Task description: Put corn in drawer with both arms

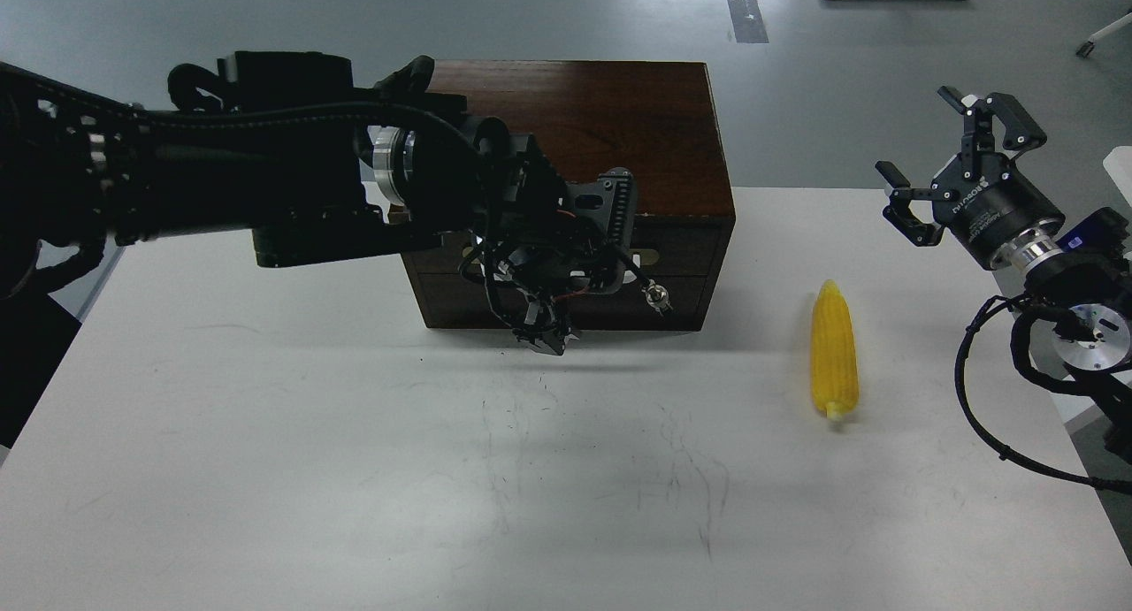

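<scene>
Step in hand: you are working to get the drawer [566,255] open; judging by the flush front, it is not yet pulled out.
Drawer: it sits in the upper front of the dark wooden box [601,133] at the far middle of the counter [354,469], mostly hidden behind your left arm. Part of the brass-coloured plate shows, and a small pale knob-like end [656,298] sticks out at the right, probably the end of the handle.
Left gripper [544,332]: it hangs in front of the box's face, well above the counter surface. It is dark and tangled with cables, with the fingers open wide, but you cannot tell whether they touch the handle.
Right gripper [951,164]: raised at the far right, fingers spread wide, holding nothing, well apart from the corn.
Corn [835,350]: it lies on the counter to the right of the box, tip pointing far, stub end near, between the box and your right arm.
Doing it well: get the left fingers squarely around the handle before pulling, then draw straight toward the near edge so the box does not slide or twist.
Watch for: the light box dragging along with the pull; go slowly.
Next: bring the right gripper down across the cob's middle, fingers straddling its width.
</scene>
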Robot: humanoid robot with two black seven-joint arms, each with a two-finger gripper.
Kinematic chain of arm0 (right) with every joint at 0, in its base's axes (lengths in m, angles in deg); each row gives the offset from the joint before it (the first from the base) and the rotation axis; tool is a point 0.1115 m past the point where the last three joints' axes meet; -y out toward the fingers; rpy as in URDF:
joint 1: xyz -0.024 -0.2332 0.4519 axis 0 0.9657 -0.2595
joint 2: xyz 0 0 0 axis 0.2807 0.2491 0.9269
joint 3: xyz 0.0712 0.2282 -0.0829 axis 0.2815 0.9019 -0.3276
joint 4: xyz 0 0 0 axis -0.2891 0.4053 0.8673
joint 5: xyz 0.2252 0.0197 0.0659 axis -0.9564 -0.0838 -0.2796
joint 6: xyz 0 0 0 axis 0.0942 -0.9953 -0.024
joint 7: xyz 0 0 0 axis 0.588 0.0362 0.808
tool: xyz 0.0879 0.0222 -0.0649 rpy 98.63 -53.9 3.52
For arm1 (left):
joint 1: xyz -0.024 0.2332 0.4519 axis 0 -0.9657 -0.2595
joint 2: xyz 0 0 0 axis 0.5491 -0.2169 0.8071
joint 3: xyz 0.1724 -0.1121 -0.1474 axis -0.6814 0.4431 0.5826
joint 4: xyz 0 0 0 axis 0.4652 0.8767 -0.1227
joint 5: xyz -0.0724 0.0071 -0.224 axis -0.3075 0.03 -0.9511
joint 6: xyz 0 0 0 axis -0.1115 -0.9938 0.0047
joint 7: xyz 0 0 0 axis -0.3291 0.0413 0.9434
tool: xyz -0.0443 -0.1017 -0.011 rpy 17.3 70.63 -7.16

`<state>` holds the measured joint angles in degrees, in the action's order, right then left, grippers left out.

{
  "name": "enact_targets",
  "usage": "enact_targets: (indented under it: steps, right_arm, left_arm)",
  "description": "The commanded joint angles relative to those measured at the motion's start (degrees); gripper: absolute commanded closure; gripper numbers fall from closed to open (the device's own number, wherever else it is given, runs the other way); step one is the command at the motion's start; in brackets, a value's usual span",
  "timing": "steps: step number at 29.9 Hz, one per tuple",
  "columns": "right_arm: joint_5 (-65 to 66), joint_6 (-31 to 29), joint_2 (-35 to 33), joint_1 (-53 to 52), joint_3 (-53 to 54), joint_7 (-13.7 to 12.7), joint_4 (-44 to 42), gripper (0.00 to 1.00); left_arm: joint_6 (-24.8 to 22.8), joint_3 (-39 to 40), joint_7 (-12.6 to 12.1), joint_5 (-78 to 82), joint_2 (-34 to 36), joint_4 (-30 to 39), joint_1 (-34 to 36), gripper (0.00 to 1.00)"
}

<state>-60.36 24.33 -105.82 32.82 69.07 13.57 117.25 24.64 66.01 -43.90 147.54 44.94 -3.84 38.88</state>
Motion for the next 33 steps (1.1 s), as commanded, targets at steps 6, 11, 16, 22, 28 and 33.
enact_targets:
  steps: [6, 11, 16, 22, 28, 33]
  right_arm:
    - [0.0, 0.0, 0.0, 0.1, -0.1, 0.0, 0.0, 0.00]
    - [0.0, 0.0, 0.0, 0.1, -0.1, 0.0, 0.0, 0.00]
    - [0.0, 0.0, 0.0, 0.1, 0.0, 0.0, 0.0, 0.00]
    - [0.0, 0.0, 0.0, 0.1, -0.1, 0.0, 0.0, 0.00]
    - [0.0, 0.0, -0.3, 0.2, 0.0, 0.0, 0.0, 0.00]
    - [0.0, 0.0, -0.4, 0.2, 0.0, 0.0, 0.0, 0.00]
  left_arm:
    - [0.0, 0.0, 0.0, 0.0, 0.0, -0.2, -0.7, 0.02]
    - [0.0, -0.9, 0.0, 0.0, 0.0, -0.2, -0.7, 0.02]
    - [0.0, -1.4, 0.0, 0.0, 0.0, -0.2, -0.9, 0.02]
    - [0.0, -1.4, 0.0, 0.0, 0.0, -0.5, -1.3, 0.02]
    - [0.0, -2.3, 0.0, 0.0, 0.4, -0.5, -1.6, 0.02]
    - [0.0, -2.7, 0.0, 0.0, 0.8, 0.0, -1.6, 0.02]
